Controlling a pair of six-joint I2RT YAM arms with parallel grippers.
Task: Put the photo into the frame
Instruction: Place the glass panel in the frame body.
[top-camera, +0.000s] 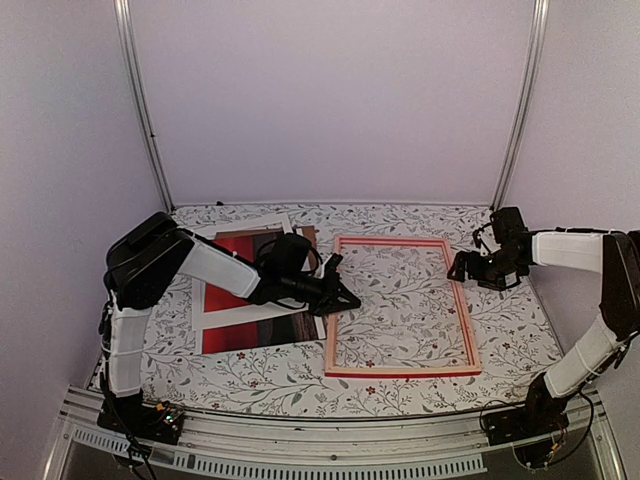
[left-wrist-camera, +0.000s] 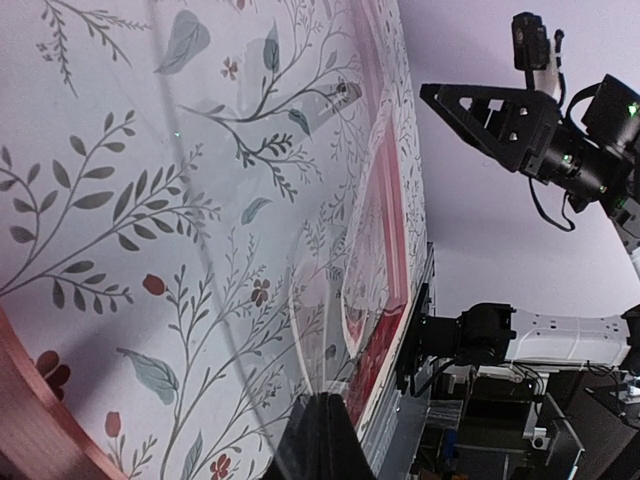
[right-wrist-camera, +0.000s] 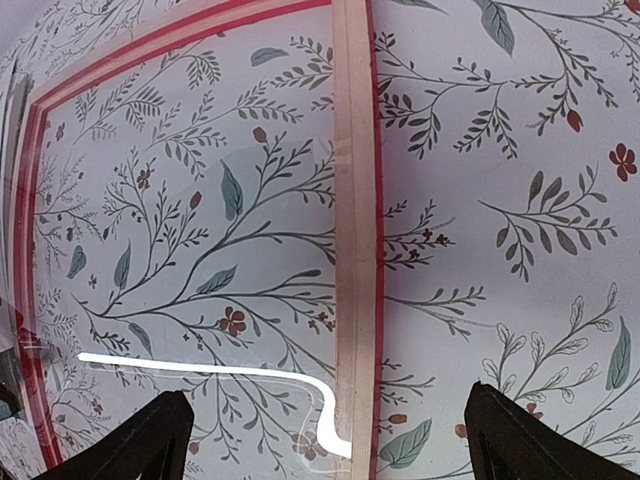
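In the top view, the frame (top-camera: 400, 372) lies flat in the middle of the flowered tablecloth (top-camera: 420, 220), and the cloth pattern shows through its opening. The photo (top-camera: 250, 336) is not inside it. It lies on the cloth just beside the left rail of the frame, with a white mat border (top-camera: 205, 300) lying crooked over it. The left arm passes over the photo, and the left gripper (top-camera: 348, 298) is at the left rail of the frame with its fingers pressed together. From this view it cannot be told whether something thin is caught between them. The right gripper (top-camera: 462, 268) is near the far right corner of the frame, and its fingers are spread.

In the left wrist view, the dark closed tip of the left gripper (left-wrist-camera: 323, 425) is at the bottom edge. In front of it a clear pane (left-wrist-camera: 350, 270) with red reflections rises over the cloth. Whether the tip pinches this pane is not clear.

In the right wrist view, the two fingers (right-wrist-camera: 150, 440) of the right gripper (right-wrist-camera: 328, 392) stand wide apart and hold nothing. One pale wood rail of the frame (right-wrist-camera: 352, 200) runs between them. A clear pane (right-wrist-camera: 200, 370) with a white streak of glare lies inside the frame, left of this rail. The photo does not appear here.
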